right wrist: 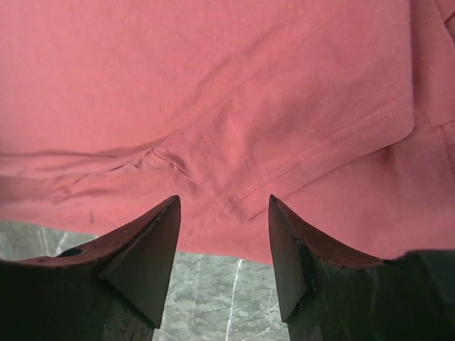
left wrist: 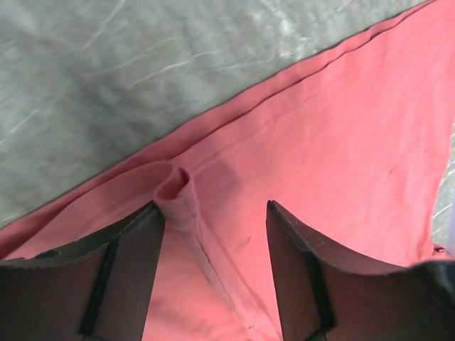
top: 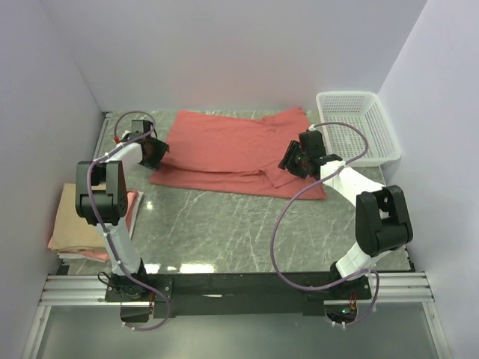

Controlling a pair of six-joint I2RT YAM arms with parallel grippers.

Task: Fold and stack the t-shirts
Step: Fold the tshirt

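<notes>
The salmon-red cotton t-shirt (top: 224, 146) lies spread out at the back of the grey marbled table (top: 224, 224). The left tool (left wrist: 213, 209) gapes over its left edge and the right tool (right wrist: 224, 201) over what looks like a sleeve. Neither grips cloth.

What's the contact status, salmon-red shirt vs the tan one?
Apart. Top external view: salmon-red shirt spread mid-table, tan shirt folded at the left edge, bare table between them.
</notes>
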